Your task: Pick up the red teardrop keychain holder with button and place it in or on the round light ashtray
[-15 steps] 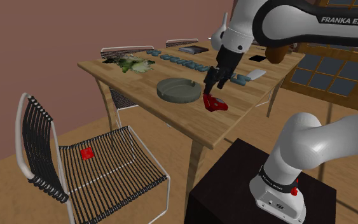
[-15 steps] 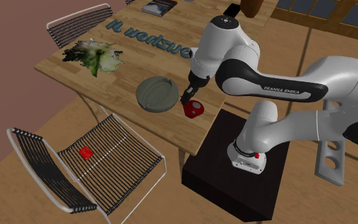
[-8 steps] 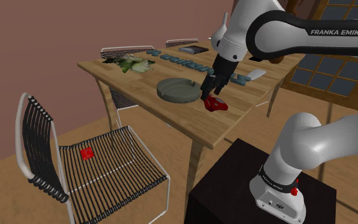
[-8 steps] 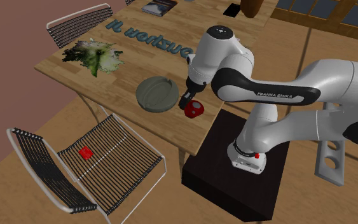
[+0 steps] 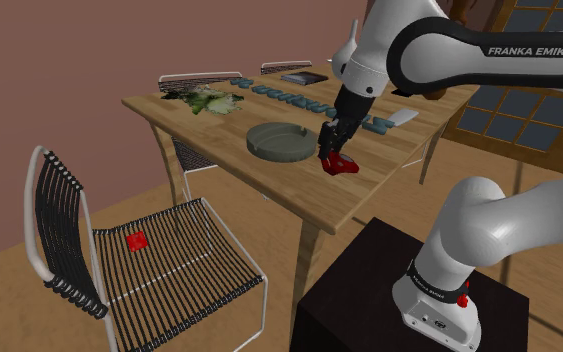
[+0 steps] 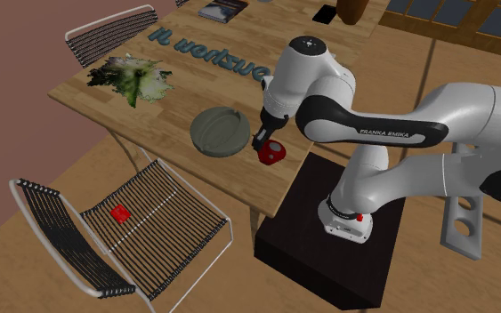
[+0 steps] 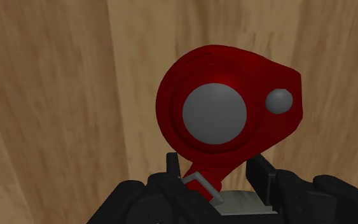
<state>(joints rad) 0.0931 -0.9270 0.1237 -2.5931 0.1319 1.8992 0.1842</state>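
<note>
The red teardrop keychain holder [image 5: 341, 164] [image 6: 272, 152] lies on the wooden table [image 5: 269, 190], just beside the round grey ashtray [image 5: 281, 140] [image 6: 221, 131]. The wrist view has its face turned towards me, with a large grey button [image 7: 214, 113] and a small grey knob. My black gripper [image 5: 331, 150] [image 6: 262, 140] [image 7: 215, 184] is down at the holder's ashtray-side end. Its fingers [image 7: 171, 175] are shut on the holder's narrow end, where a small metal loop sits. The holder still rests on the table.
A leafy green pile [image 5: 207, 100], a row of blue letters [image 5: 294, 98] and a dark book [image 5: 304, 77] lie further back on the table. A wire chair [image 5: 159, 260] with a small red thing on its seat stands by the table's near corner. My dark stand [image 5: 389, 290] is close to the table edge.
The gripper came down a little onto the keychain holder, and its fingers went from open to shut on it. The holder and ashtray kept their places.
</note>
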